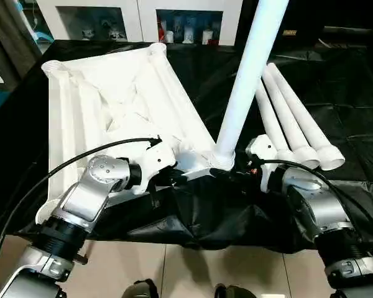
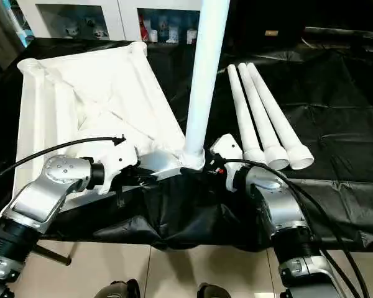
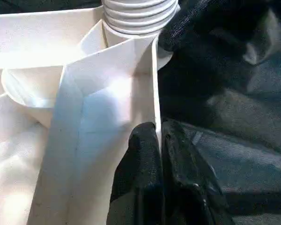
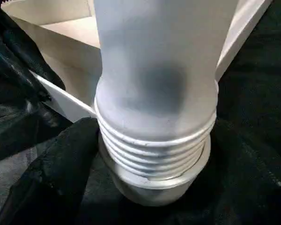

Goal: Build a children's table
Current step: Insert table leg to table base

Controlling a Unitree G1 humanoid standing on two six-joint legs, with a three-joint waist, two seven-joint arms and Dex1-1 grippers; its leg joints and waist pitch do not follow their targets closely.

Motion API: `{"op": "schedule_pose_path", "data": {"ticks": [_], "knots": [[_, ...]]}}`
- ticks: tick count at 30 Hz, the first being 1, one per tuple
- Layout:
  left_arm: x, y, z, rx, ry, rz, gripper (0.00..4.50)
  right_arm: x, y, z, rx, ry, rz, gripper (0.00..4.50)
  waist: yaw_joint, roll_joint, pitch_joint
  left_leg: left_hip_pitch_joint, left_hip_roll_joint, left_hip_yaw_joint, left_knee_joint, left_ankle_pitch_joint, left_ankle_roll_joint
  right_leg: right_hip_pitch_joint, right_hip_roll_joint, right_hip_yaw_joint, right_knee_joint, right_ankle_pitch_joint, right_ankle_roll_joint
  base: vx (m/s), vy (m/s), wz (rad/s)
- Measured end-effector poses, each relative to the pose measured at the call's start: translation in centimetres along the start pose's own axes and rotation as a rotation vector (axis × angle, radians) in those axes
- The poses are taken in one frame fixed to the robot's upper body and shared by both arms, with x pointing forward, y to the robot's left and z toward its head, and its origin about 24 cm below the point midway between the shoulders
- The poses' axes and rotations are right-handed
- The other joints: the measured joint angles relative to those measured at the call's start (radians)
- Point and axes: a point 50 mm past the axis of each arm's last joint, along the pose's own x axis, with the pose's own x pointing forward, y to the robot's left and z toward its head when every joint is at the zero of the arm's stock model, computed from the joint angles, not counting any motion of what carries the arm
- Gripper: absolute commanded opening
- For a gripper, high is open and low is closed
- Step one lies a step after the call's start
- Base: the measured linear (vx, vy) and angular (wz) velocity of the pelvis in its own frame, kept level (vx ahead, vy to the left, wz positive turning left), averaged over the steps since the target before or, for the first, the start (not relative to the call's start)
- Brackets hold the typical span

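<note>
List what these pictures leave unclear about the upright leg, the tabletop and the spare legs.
- Upright leg: its top is cut off by the edge in the head views.
- Leg thread in the corner socket: depth not readable; right wrist view.
- Tabletop: near rim hidden behind the left gripper.
- Three spare legs: far ends too small.

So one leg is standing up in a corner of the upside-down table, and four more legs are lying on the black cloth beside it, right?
Not quite: three spare legs lie on the black cloth, not four, as the right eye view shows. One leg does stand in a corner socket of the upturned tabletop.
</note>
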Motion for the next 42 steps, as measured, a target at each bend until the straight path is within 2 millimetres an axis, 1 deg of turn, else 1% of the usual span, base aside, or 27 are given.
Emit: {"op": "schedule_pose_path", "data": {"ticks": [5, 8, 42], "knots": [[0.0, 0.0, 0.0, 0.007, -0.002, -0.001, 0.00, 0.1, 0.1, 0.0, 0.000, -0.003, -0.001, 3.97, 0.000, 0.000, 0.000, -0.004, 0.003, 0.000, 0.009, 0.000, 0.000, -0.002, 0.000, -0.002, 0.005, 0.000, 0.000, 0.000, 0.000, 0.00], [-0.1, 0.0, 0.0, 0.007, -0.001, 0.000, 0.00, 0.3, 0.2, 0.1, 0.002, -0.009, -0.001, 3.97, 0.000, 0.000, 0.000, -0.005, 0.003, 0.000, 0.011, 0.000, 0.000, -0.002, 0.000, -0.002, 0.006, 0.001, 0.000, 0.000, 0.000, 0.00], [-0.4, 0.0, -0.6, 0.002, 0.017, -0.001, 0.00, 1.2, 0.7, -0.3, 0.018, -0.042, 0.002, 3.97, -0.003, 0.001, -0.001, -0.006, 0.005, -0.002, 0.019, 0.000, 0.001, -0.002, 0.001, -0.003, 0.014, 0.001, 0.000, 0.000, 0.000, 0.00]]}}
